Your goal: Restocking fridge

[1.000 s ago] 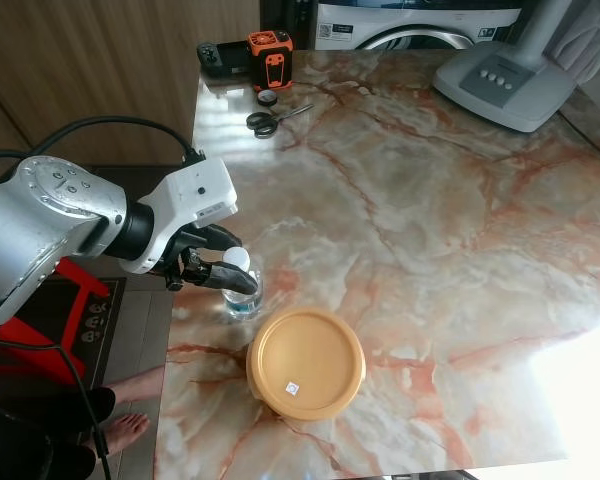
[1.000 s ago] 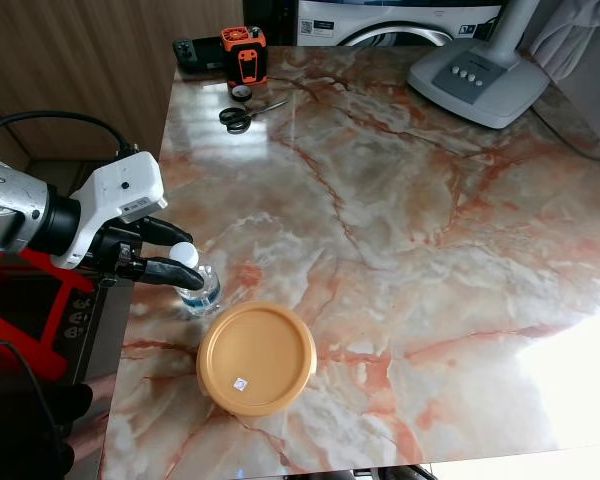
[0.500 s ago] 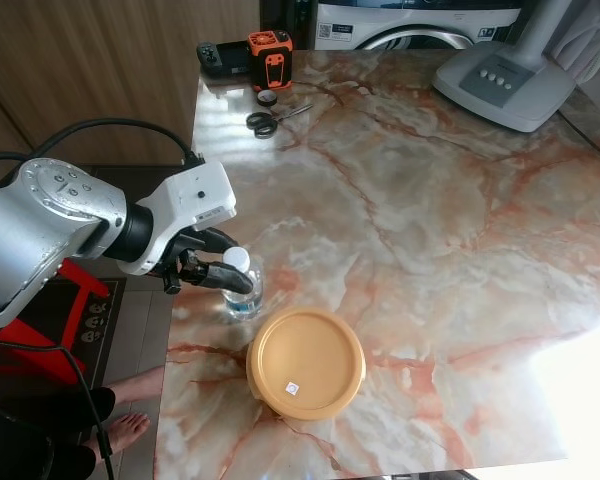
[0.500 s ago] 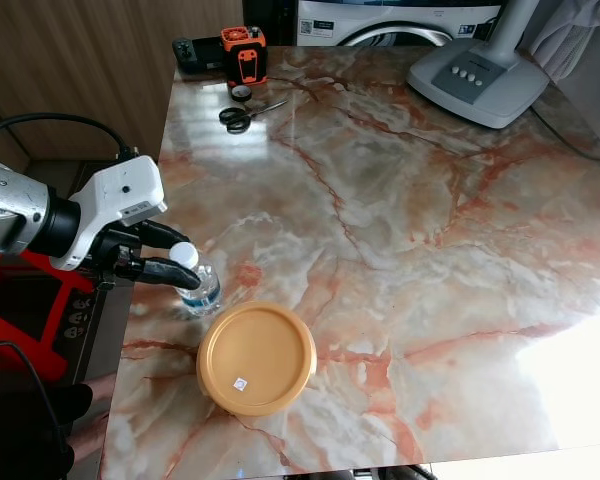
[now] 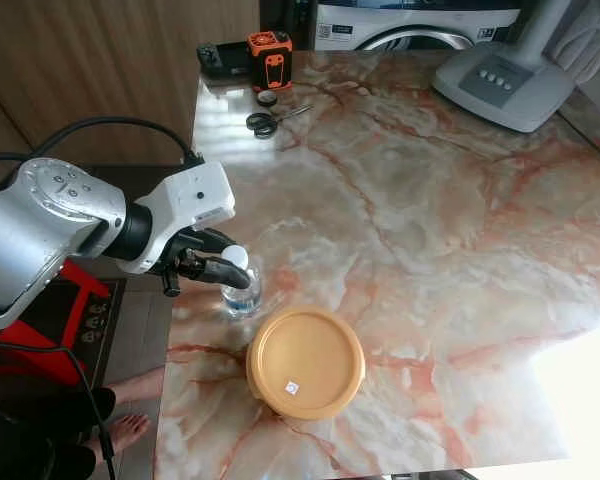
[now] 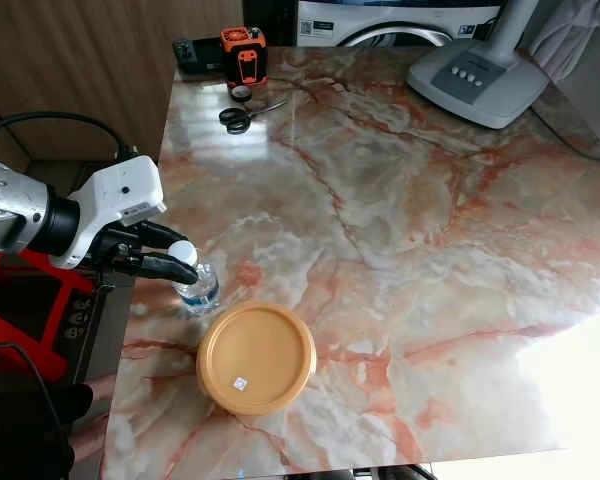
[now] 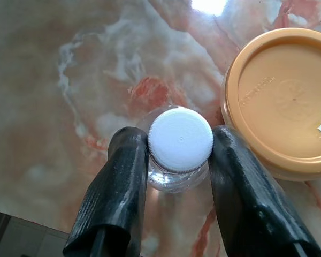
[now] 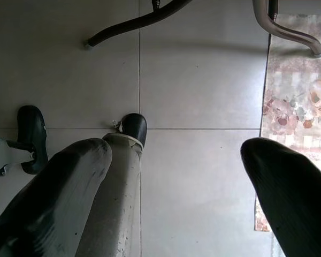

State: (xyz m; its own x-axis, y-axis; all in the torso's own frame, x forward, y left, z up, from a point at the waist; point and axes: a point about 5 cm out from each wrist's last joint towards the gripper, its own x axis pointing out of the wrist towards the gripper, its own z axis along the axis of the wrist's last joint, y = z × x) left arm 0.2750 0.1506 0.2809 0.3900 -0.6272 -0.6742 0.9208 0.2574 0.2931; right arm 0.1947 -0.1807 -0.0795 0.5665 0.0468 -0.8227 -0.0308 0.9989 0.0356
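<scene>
Now the left gripper (image 7: 180, 160) sits at the near left edge of the marble table (image 5: 430, 200), its two black fingers (image 7: 117, 187) pressed against either side of a small water bottle (image 5: 242, 290) just under its white cap (image 7: 180, 139). The bottle stands upright on the table. Just beside it, toward the near edge, rests a round yellow container (image 5: 305, 362) with its lid on. At the far left corner of the table lie a pair of scissors (image 5: 270, 119), an orange and black device (image 5: 269, 58) and a black controller (image 5: 222, 55). A grey fan base (image 5: 505, 85) stands at the far right. The right gripper (image 8: 176, 160) hangs over a tiled floor (image 8: 203, 69), its fingers spread well apart, holding nothing.
</scene>
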